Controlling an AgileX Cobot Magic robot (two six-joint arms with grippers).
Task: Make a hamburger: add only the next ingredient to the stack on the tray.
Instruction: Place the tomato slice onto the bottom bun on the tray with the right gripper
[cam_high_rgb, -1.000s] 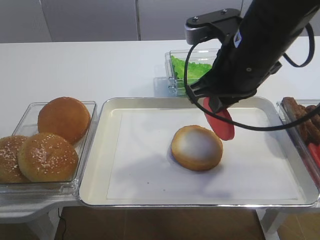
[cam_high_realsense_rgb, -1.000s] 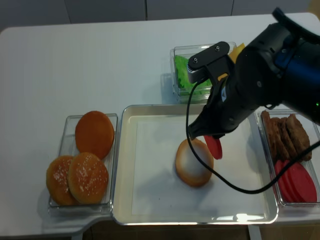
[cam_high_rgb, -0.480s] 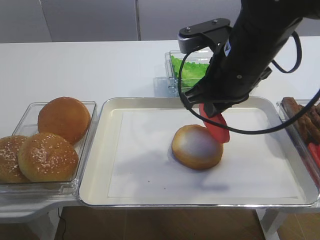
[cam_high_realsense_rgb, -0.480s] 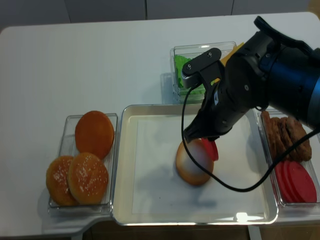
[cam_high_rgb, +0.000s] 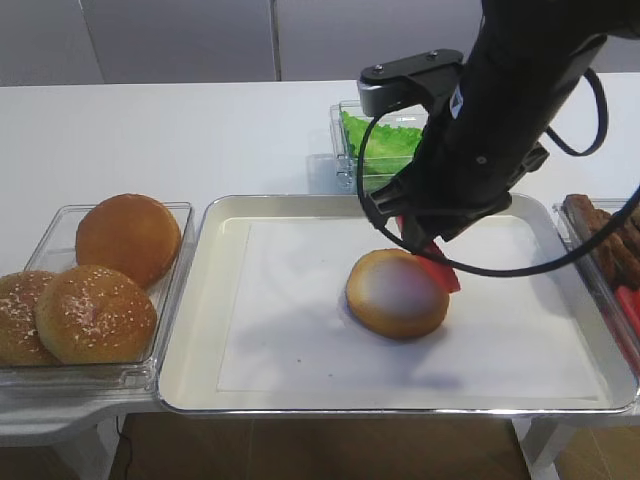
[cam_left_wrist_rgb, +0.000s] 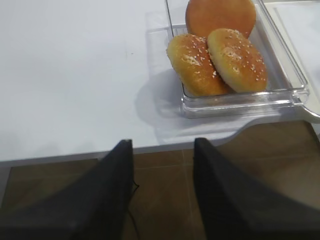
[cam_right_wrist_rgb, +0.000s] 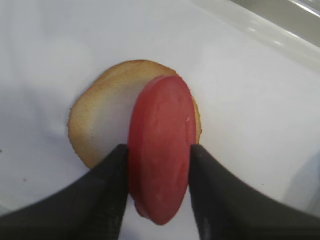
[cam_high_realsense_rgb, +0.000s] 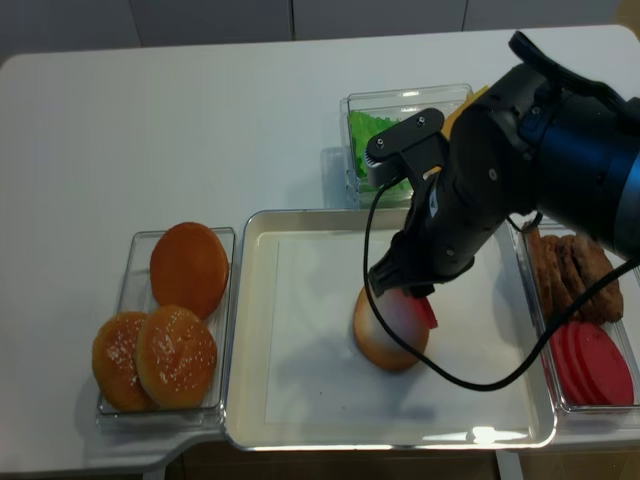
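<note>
White counter carries everything. Large rect. silver metal tray w/ white paper liner sits mid-counter. Black right arm reaches down over tray's centre-right.

Clear plastic tub just left of tray holds three domed brown buns, two w/ sesame. Another clear tub behind tray holds green lettuce. Right of tray in the realsense view: a tub w/ dark brown meat pieces and a pile of spare red slices.

Flat round bun half, pale cut face, golden-brown rim, lies on the liner, roughly tray centre.

Flat round red tomato-like slice stands tilted on edge, lower rim on or just above bun half's right side, partly overhanging it; not lying flat.

Right hand: black fingers sit either side of the slice, gap opened far wider than its thickness, so it's releasing the slice.

Left hand: off to the left beyond counter's near edge, near the bun tub; two dark fingers apart, nothing between them.
</note>
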